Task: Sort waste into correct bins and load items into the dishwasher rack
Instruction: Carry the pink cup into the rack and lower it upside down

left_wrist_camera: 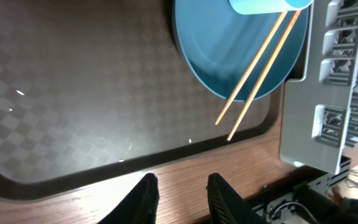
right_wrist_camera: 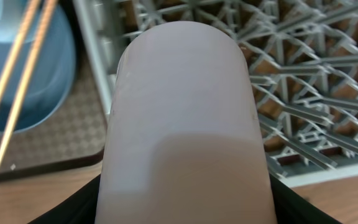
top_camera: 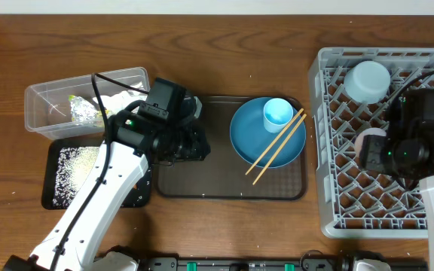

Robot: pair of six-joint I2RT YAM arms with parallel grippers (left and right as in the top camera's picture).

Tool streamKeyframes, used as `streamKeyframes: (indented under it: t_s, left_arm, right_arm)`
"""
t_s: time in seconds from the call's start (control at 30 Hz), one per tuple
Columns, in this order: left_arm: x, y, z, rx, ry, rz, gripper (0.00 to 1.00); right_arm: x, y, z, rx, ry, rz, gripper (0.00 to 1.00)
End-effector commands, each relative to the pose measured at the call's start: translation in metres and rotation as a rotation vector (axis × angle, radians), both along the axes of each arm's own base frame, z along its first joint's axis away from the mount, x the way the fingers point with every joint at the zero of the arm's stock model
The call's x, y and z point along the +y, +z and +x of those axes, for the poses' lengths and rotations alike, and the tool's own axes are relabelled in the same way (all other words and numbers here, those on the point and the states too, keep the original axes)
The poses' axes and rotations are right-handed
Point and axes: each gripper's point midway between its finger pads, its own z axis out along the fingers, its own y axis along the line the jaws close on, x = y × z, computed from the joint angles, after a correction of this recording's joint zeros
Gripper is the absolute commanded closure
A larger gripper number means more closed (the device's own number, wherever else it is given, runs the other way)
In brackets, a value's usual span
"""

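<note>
My right gripper (top_camera: 379,149) is shut on the small pink cup (top_camera: 371,143), holding it over the left side of the grey dishwasher rack (top_camera: 353,203). In the right wrist view the pink cup (right_wrist_camera: 182,112) fills the space between the fingers. A pale bowl (top_camera: 370,80) lies upside down in the rack's far corner. The blue plate (top_camera: 251,128) carries a light blue cup (top_camera: 278,114) and wooden chopsticks (top_camera: 277,147). My left gripper (left_wrist_camera: 182,180) is open and empty, high over the left part of the brown tray (left_wrist_camera: 73,93).
A clear tub (top_camera: 44,113) at the back left holds foil (top_camera: 85,113), white tissue (top_camera: 119,102) and a yellow-green wrapper (top_camera: 72,98). In front of it a black tray (top_camera: 55,199) holds rice grains (top_camera: 77,162). The left arm crosses over both bins.
</note>
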Motion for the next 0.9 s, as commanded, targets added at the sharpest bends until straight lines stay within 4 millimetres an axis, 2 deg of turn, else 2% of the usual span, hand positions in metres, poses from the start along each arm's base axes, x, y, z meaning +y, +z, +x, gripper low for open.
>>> streamKeyframes:
  t_s: [0.0, 0.23, 0.43, 0.5, 0.63, 0.87]
  left_arm:
    - [0.005, -0.001, 0.001, -0.009, 0.007, 0.022, 0.69]
    - [0.006, -0.002, -0.001, -0.002, 0.007, 0.025, 0.69]
    - [0.006, -0.002, -0.001, -0.002, 0.007, 0.025, 0.69]
    - [0.006, -0.002, -0.001, -0.002, 0.007, 0.025, 0.69]
    - [0.006, -0.002, -0.001, -0.002, 0.007, 0.025, 0.69]
    - [0.006, -0.002, -0.001, -0.002, 0.007, 0.025, 0.69]
  right_arm:
    - [-0.020, 0.001, 0.003, 0.013, -0.085, -0.046, 0.70]
    - [-0.029, -0.029, 0.011, 0.147, -0.117, -0.025, 0.69]
    - [-0.028, -0.055, 0.014, 0.264, -0.114, -0.003, 0.69]
    - [-0.028, -0.061, 0.015, 0.287, -0.113, -0.001, 0.72]
    - [-0.027, -0.068, 0.015, 0.315, -0.110, 0.008, 0.73]
    - [-0.026, -0.073, 0.017, 0.311, -0.109, 0.013, 0.65]
